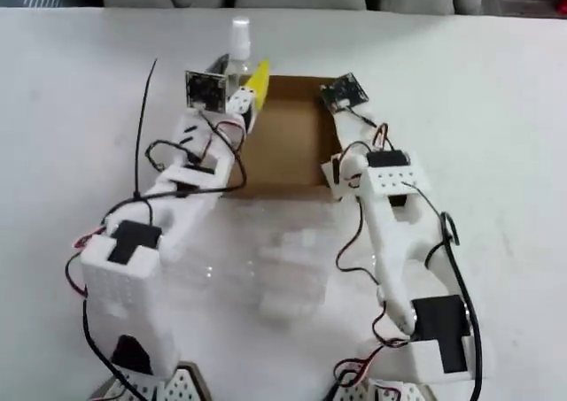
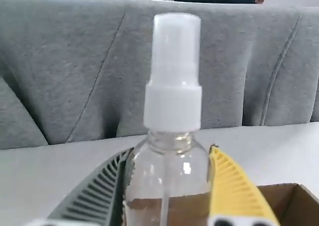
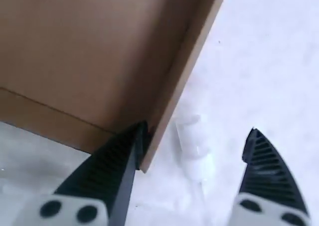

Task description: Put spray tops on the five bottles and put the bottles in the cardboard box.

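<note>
One bottle capped, none boxed yet, I'd say.

The left gripper [image 2: 170,152], fingers clamped on a clear plastic bottle [image 2: 169,188] wearing its white spray top [image 2: 173,71], holds it near the white tabletop [image 1: 496,109]'s far edge, beside the brown cardboard box [image 1: 288,140]'s far left corner. The right gripper [image 3: 197,131], fingers apart, hangs over a loose white spray top [image 3: 192,151] lying just outside the box's corner.
</note>
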You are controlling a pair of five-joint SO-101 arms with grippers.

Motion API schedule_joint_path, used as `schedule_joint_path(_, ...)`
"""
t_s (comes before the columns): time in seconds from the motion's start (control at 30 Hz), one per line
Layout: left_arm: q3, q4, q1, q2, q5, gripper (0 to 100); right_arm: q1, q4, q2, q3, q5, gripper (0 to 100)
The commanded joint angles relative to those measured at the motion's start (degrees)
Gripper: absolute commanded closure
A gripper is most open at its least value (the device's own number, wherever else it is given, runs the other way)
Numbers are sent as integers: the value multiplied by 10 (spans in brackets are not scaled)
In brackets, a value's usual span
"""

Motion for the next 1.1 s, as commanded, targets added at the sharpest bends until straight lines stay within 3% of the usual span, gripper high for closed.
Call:
schedule_joint_path(0.0,-52,-18,0,13,-9,976,10,-22,-24,2,-6,723)
schedule_joint_path(1.07,-127,-15,-10,99,-9,976,7,-42,16,-4,-5,723)
